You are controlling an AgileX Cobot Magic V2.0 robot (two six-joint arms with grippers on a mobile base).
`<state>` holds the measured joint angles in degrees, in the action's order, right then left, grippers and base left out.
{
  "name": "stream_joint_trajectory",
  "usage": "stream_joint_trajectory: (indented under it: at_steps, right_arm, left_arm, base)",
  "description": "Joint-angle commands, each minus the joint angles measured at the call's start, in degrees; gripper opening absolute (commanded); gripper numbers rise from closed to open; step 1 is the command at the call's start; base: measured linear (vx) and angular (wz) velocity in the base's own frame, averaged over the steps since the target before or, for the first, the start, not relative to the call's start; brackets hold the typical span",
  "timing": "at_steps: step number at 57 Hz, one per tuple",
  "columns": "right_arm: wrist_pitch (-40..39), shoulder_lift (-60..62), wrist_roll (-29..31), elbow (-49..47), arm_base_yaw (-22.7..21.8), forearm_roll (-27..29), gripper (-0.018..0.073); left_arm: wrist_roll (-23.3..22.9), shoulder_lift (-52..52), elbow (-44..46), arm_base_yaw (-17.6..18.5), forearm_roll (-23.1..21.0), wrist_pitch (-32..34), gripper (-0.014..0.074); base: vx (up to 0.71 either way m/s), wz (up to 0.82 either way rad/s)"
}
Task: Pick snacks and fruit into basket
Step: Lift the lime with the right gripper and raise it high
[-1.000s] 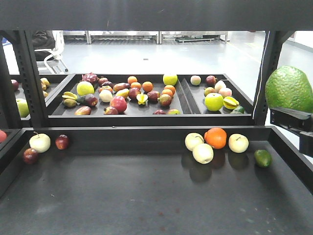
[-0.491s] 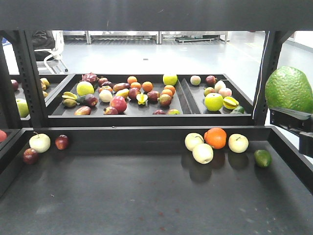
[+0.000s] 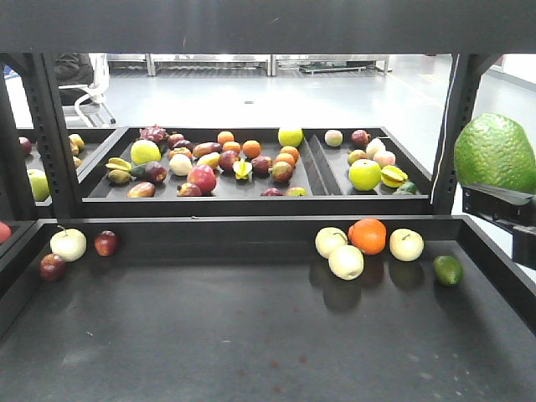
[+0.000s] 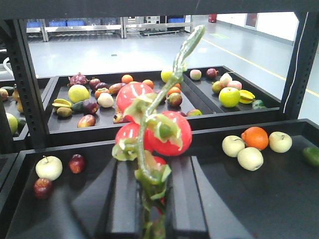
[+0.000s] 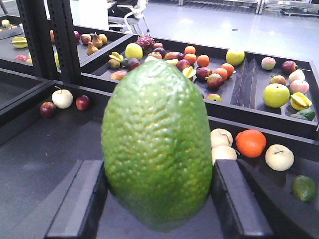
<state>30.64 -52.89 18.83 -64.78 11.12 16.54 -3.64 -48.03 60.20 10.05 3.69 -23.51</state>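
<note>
Fruit [image 5: 157,139]: big, dark green, bumpy all over, standing on end. Clamped tight in the right gripper [image 5: 157,204], with a black finger [image 5: 79,199] pressed on each side, and plain to see that way only from the right wrist. From the front, just a green lump up at the right edge, lifted off the shelf, with a black bit of the claw under it and no look at the squeeze. Below, spread wide across all three views, a dark shelf [image 3: 251,335]. Behind it, a step higher, the far trays [image 3: 251,206], full of many little fruits in red, orange, yellow and green. Next in size, and seen only from the left wrist, a tomato bunch [image 4: 159,132]: round red tomatoes on a green stalk, tip pointing up and leaning right. Foot of the stalk pinched in the left gripper [image 4: 152,209], closed on it from both sides. Smaller things last, all lying on the dark shelf near its back wall. On the right, an orange [image 3: 368,235] huddled with three pale apples [image 3: 346,261]. Just beside them, a bit apart, a small green fruit [image 3: 447,270]. Over on the left, well apart from those, one lone pale apple [image 3: 68,244] near two little red fruits [image 3: 105,243].
</note>
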Motion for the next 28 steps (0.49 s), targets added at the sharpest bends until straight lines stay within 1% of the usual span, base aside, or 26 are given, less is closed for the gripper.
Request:
stream_joint_trajectory:
  at_steps: [1, 28]
  right_arm:
    - [-5.36, 0.59, 0.32, -1.70, -0.07, 0.62, -0.0006]
    - [-5.36, 0.59, 0.32, -1.70, -0.07, 0.62, -0.0006]
  left_arm:
    - [-0.46, 0.42, 1.47, 0.31, -0.41, 4.97, -0.0006]
    - [-0.46, 0.42, 1.47, 0.31, -0.41, 4.97, -0.0006]
  base:
    - [-0.02, -0.01]
    - [-0.07, -0.03]
